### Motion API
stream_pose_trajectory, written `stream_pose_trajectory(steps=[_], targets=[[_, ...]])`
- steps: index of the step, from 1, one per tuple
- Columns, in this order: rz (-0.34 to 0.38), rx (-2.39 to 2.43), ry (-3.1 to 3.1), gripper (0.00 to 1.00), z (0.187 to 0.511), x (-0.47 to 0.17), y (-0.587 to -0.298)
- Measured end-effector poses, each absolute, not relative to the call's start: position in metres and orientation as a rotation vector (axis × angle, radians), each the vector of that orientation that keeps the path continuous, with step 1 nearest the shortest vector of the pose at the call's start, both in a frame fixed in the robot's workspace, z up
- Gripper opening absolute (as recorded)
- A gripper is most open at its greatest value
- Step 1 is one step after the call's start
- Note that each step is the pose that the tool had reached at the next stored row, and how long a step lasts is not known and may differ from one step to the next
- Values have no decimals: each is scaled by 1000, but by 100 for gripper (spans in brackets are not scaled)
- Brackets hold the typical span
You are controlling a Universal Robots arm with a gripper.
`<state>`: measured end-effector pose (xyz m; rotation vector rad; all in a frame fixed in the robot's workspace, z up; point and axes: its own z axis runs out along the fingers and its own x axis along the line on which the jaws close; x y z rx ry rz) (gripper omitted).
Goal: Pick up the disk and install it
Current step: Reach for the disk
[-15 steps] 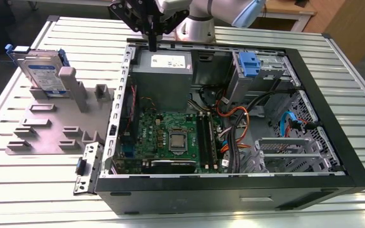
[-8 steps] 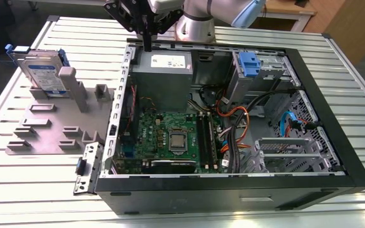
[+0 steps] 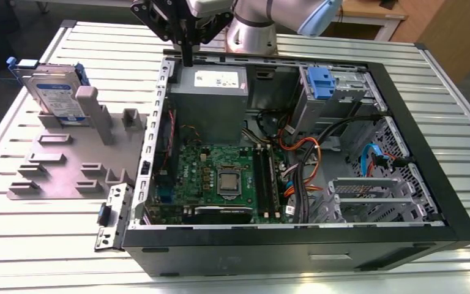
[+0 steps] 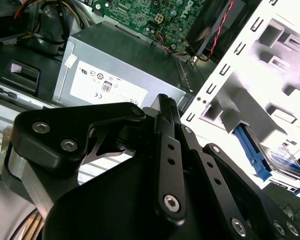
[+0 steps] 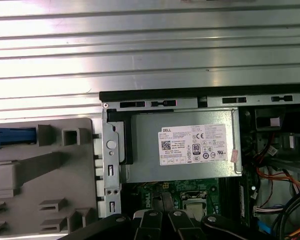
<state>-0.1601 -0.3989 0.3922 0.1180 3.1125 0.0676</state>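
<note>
Open air over the disk, a crowded case beside it

The disk (image 3: 58,101) stands up in a grey holder (image 3: 51,174) near the far corner of the surface (image 3: 439,79), on the exterior view's left. There is open air above the disk, but a tall grey post (image 3: 87,105) stands just beside it. The side wall of the open case (image 3: 300,239) rises between the holder and the inside. The tool (image 3: 188,60) hangs over the case's far wall, above a big grey box (image 3: 210,92). Orange and black wires (image 3: 300,153) cross the middle of the case. Bare strips of surface run along the near edge and the exterior view's right edge.
</note>
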Motion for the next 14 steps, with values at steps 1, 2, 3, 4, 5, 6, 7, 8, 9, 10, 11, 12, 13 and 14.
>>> stream_pose_trajectory(steps=[1, 2, 3, 4, 5, 6, 7, 8, 9, 10, 11, 12, 13, 14], targets=[[68, 118, 3113, 11, 392, -161, -399], [68, 118, 3113, 11, 392, -162, -399], [68, 118, 3112, 11, 392, -163, -399], [68, 118, 3112, 11, 392, -163, -399], [68, 118, 3113, 11, 392, -163, -399], [68, 118, 3113, 11, 392, -163, -399], [68, 118, 3113, 11, 392, -165, -399], [68, 118, 3112, 11, 392, -167, -399], [68, 118, 3113, 11, 392, -167, -399], [68, 118, 3112, 11, 392, -167, -399], [68, 118, 3113, 11, 392, -167, -399], [68, 118, 3112, 11, 392, -168, -399], [68, 118, 3113, 11, 392, -168, -399], [68, 118, 3113, 11, 392, -168, -399]])
